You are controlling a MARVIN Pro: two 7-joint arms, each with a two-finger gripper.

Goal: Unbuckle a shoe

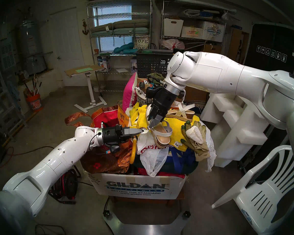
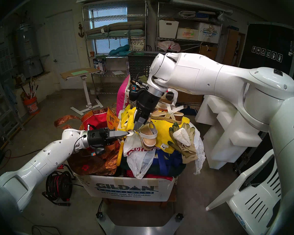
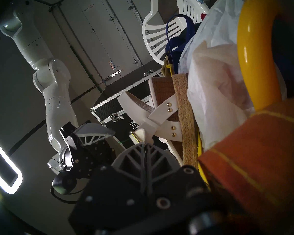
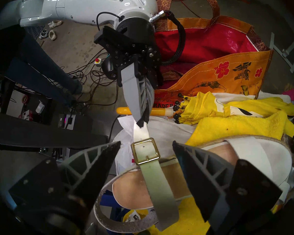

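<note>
Pinching the soft strap tip [image 4: 139, 127], left tool [image 4: 143, 121] anchors the light sandal [image 1: 160, 136]; right tool [image 4: 146, 145], jaws wide, should take the stiff buckle [image 4: 145, 151]

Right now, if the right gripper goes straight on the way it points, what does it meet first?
Most likely the gold buckle on the ankle strap; the open right gripper straddles it, though depth is unclear.

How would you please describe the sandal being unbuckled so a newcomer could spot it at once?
Start at the overfilled Gildan box and look to the yellow towel on top. The sandal lies there sole down, nearer the camera than its twin; only it has its strap tip pinched by the left gripper.
</note>
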